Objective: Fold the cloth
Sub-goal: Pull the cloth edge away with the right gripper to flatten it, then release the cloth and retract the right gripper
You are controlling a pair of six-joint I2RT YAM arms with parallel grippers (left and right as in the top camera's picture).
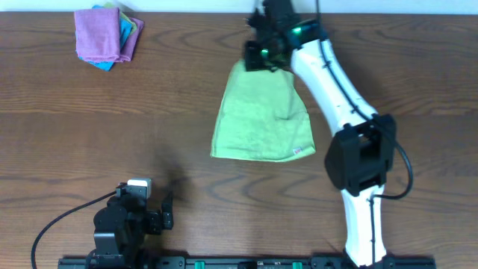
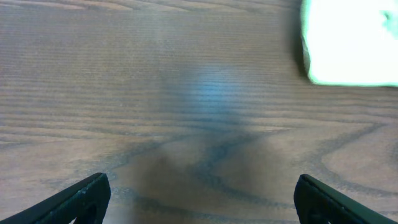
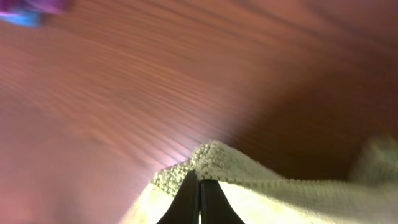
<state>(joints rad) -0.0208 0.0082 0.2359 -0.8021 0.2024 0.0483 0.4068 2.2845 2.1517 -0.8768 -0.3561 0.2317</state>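
Observation:
The light lime-green cloth (image 1: pixel 261 112) lies near the middle of the wooden table, wide at its near edge and gathered to a narrow top at the far side. A small white tag (image 1: pixel 299 152) shows at its near right corner. My right gripper (image 1: pixel 259 57) is over that far top, shut on a bunched corner of the cloth (image 3: pixel 261 180), with the right gripper's (image 3: pixel 199 182) fingers pressed together in the fabric. My left gripper (image 1: pixel 169 211) rests low at the front left, well away from the cloth. The left gripper (image 2: pixel 202 183) stands wide open over bare wood; the cloth (image 2: pixel 351 43) shows at the upper right.
A folded pile of purple and blue cloths (image 1: pixel 104 33) sits at the far left corner of the table, also visible as a blurred pile of cloths (image 3: pixel 25 11). The right arm (image 1: pixel 351 142) reaches over the table's right side.

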